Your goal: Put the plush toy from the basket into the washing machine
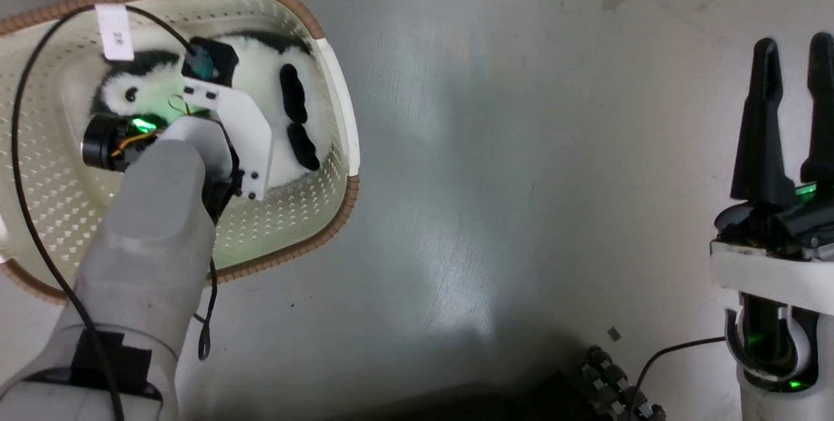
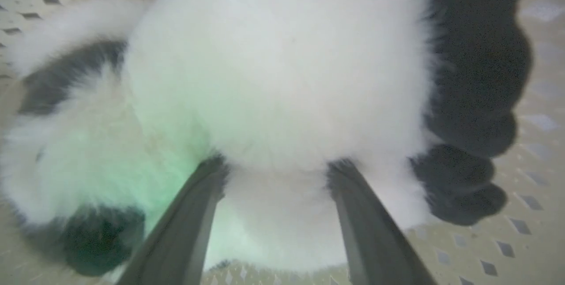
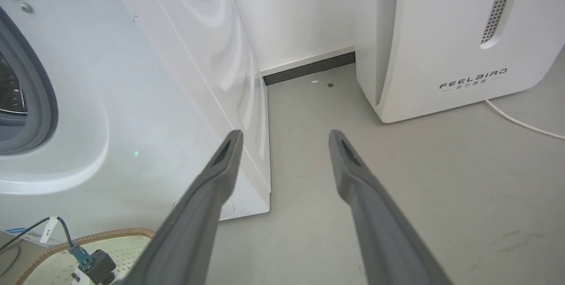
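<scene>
The plush toy [image 1: 257, 66] lies inside the basket [image 1: 342, 128], at ten o'clock in the head view. The left gripper [image 2: 278, 166] is upon it, jaws wide, both tips pressed into the white fur. The right gripper [image 1: 791, 62] hangs at three o'clock above the floor [image 1: 488, 180], jaws apart and empty.
</scene>
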Tool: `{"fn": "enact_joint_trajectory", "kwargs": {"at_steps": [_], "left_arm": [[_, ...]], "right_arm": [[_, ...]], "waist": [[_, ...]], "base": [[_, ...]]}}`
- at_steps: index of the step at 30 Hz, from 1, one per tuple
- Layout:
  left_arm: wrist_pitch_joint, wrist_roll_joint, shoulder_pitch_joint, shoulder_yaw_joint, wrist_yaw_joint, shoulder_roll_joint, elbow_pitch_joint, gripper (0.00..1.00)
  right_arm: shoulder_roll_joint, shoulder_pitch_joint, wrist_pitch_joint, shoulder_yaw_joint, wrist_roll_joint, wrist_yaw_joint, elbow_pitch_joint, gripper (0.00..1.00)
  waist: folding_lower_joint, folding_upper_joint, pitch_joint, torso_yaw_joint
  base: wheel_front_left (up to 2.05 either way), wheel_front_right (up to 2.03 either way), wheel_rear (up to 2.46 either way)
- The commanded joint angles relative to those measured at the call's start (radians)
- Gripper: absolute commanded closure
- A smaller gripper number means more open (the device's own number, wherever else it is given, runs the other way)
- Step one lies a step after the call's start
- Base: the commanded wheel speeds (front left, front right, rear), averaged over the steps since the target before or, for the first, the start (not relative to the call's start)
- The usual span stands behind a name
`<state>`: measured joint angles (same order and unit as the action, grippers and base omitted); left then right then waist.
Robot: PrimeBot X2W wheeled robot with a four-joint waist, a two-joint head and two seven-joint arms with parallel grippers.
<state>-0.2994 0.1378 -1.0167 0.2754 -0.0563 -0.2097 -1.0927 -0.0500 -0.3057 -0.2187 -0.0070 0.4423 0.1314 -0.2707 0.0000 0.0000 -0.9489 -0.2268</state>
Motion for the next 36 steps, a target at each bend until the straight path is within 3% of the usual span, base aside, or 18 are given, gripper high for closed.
{"fn": "enact_joint_trajectory", "kwargs": {"at_steps": [1,9,16,36], "left_arm": [[-0.005,0.012,-0.013,0.007,-0.001,-0.015,-0.045,1.0],[-0.011,0.04,-0.062,0.031,-0.014,-0.028,-0.127,1.0],[0.055,0.083,-0.082,0.035,-0.023,-0.022,-0.198,1.0],[0.312,0.124,0.118,0.083,-0.069,0.068,-0.198,1.0]], "right_arm": [[0.0,-0.033,-0.012,-0.001,0.014,-0.001,-0.014,0.0],[0.0,-0.056,-0.029,-0.003,0.043,-0.001,-0.018,0.0],[0.0,-0.048,-0.043,-0.001,0.054,-0.001,0.014,0.0],[0.0,0.118,-0.043,-0.006,-0.04,-0.001,0.122,0.0]], "waist": [[0.0,0.0,-0.011,-0.004],[0.0,0.0,-0.023,-0.013],[0.0,0.0,0.036,-0.011],[0.0,0.0,0.46,0.125]], "base": [[0.0,0.0,0.0],[0.0,0.0,0.0],[0.0,0.0,0.0],[0.0,0.0,0.0]]}}
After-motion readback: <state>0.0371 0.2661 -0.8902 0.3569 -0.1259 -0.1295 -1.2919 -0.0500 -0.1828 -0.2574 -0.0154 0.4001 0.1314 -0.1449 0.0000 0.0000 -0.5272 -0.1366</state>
